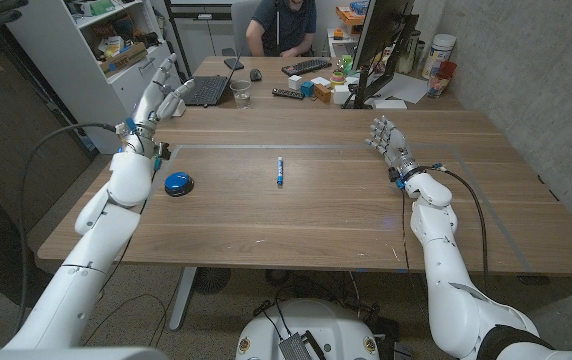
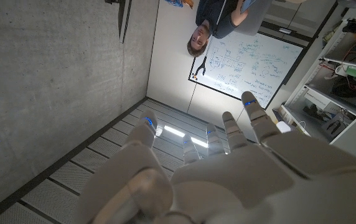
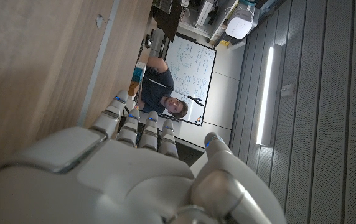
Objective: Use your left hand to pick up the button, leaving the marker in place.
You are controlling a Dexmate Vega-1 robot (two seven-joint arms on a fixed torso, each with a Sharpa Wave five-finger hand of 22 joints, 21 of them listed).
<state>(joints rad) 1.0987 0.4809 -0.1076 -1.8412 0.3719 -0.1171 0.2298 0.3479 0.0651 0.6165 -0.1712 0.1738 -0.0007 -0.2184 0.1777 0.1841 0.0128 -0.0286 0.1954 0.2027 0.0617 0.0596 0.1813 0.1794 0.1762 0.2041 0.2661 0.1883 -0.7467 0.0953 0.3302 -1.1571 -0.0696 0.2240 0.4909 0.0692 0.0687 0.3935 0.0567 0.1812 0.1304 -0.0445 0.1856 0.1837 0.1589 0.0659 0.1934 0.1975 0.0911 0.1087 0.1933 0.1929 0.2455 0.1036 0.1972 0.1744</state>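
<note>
A round blue button lies on the wooden table at the left. A blue marker lies near the table's middle, pointing away from me. My left hand is raised well above the table's far left part, fingers spread and pointing up, holding nothing; the button is below and nearer to me than the hand. From the left wrist view the same hand faces the ceiling. My right hand hovers at the right with fingers apart, and in its wrist view the hand is empty.
At the table's far edge stand a laptop, a glass, a keyboard, a remote and a monitor. A person sits behind them. A shelf unit stands at the far left.
</note>
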